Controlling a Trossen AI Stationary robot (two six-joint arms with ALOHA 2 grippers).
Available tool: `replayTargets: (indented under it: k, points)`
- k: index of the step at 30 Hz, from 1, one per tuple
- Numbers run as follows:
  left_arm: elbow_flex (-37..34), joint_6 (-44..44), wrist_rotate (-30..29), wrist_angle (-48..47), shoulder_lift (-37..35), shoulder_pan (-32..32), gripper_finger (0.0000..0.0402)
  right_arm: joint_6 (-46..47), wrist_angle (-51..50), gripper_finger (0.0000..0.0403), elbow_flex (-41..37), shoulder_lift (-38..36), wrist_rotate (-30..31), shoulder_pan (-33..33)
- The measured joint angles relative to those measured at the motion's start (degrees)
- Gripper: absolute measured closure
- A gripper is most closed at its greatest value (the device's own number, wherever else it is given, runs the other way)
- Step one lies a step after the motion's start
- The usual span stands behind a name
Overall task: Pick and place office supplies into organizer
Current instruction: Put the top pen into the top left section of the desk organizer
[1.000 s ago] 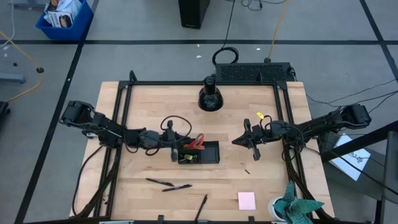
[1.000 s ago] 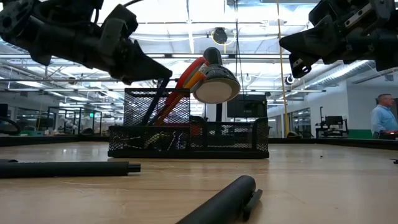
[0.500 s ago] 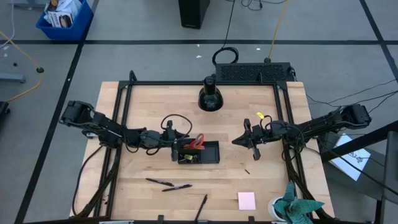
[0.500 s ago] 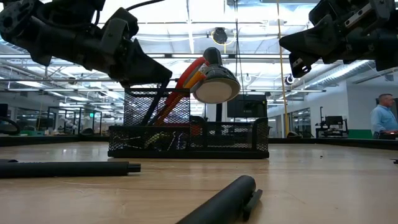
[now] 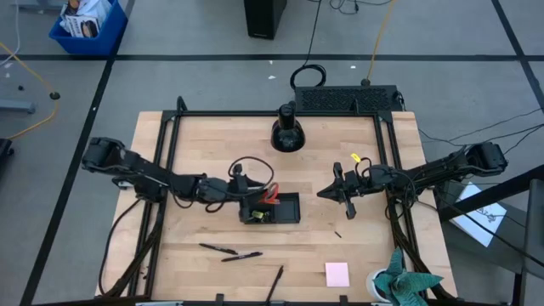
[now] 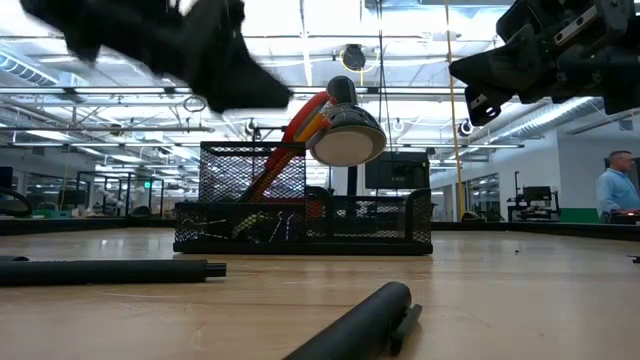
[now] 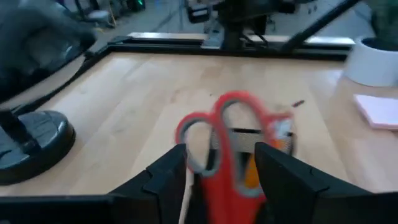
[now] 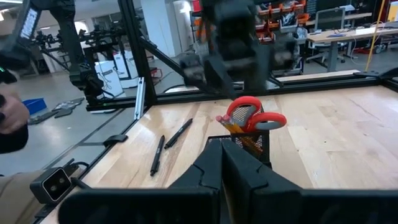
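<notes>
The black mesh organizer [image 5: 280,209] stands mid-table, and its tall cup [image 6: 252,172] is at its left end. Red-handled scissors [image 7: 231,127] and orange pencils [image 6: 270,170] stand in that cup, handles up. My left gripper [image 7: 221,155] hangs open just above the cup, a finger on either side of the scissors' handles without touching them. My right gripper [image 5: 323,193] waits shut to the organizer's right, above the table. Three dark pens [image 5: 219,248] [image 5: 242,255] [image 5: 277,283] lie near the front edge. A pink sticky-note pad [image 5: 337,274] lies at the front right.
A black desk lamp with a dome-shaped head [image 5: 287,136] stands behind the organizer. A small yellow piece [image 5: 355,158] lies by the right arm. A teal plant [image 5: 408,285] sits in a white pot at the front right corner. A black frame [image 5: 170,144] rims the table.
My left gripper has opened above the organizer's cup, risen, and edged toward the table's right. The scissors and pencils stay standing in the cup.
</notes>
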Motion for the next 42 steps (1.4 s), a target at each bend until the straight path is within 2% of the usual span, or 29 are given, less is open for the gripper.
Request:
replayTargets:
  k: [3,5,8,10,12,16,20,23,30,42]
  points:
    - [8.2,-2.6,-0.8,-18.9,-3.9,-2.8,0.0209,0.0,-0.6,0.0403,0.0,0.0,0.0,0.0]
    - [13.8,-7.9,-1.8,-36.4,-5.8,-5.8,0.021,0.1,-1.7,0.0403,0.0,0.0,0.0,0.1]
    - [20.8,-16.5,-2.0,-55.3,-5.7,-11.6,0.0214,0.1,-3.2,0.0403,0.0,0.0,-0.1,0.3]
    - [22.7,-22.2,-1.2,-64.7,-5.4,-16.1,0.0219,0.1,-3.8,0.0403,0.0,0.0,-0.1,0.5]
    - [22.6,-26.9,0.9,-68.6,-4.5,-20.2,0.0226,0.2,-3.9,0.0403,0.0,0.0,-0.1,0.9]
    - [20.4,-34.3,3.5,-69.3,-3.4,-26.7,0.0247,0.1,-3.7,0.0403,0.0,0.0,-0.1,1.9]
    - [19.4,-39.7,3.4,-69.4,-0.9,-29.8,0.0267,0.2,-2.8,0.0403,0.0,0.0,0.2,2.1]
    - [19.3,-39.0,4.0,-66.5,2.1,-30.2,0.0277,0.2,-2.0,0.0403,0.0,0.0,0.3,2.1]
    - [19.3,-37.7,12.3,-63.8,9.8,-28.8,0.0278,0.2,-1.8,0.0403,0.0,0.0,0.4,2.1]
    - [19.5,-32.0,15.7,-63.3,16.0,-27.4,0.0277,0.2,-1.9,0.0403,0.0,0.0,0.5,2.1]
